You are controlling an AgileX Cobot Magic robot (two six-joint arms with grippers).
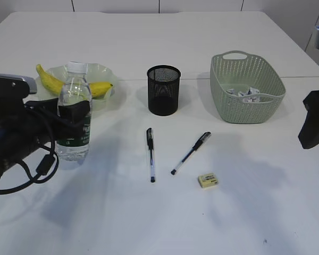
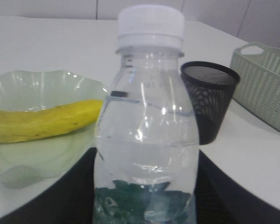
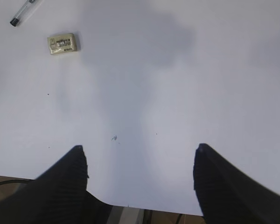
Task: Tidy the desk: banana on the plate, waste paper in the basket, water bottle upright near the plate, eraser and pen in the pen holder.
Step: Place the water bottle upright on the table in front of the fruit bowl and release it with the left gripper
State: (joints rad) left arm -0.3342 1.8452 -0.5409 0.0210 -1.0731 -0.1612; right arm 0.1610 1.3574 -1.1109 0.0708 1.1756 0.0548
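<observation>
Left gripper (image 1: 74, 112) is clasping the upright water bottle (image 1: 74, 114) beside the plate (image 1: 98, 70); right gripper (image 3: 139, 179) is hanging wide open, empty.

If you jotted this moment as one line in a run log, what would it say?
left hand: shut on upright bottle by plate | right hand: open, empty | banana: on plate | pens, eraser: on desk

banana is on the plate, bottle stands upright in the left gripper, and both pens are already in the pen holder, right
Not quite: both pens lie on the desk, in front of the pen holder, as the exterior view shows. The rest stands: banana on plate, bottle upright in the left gripper.
</observation>
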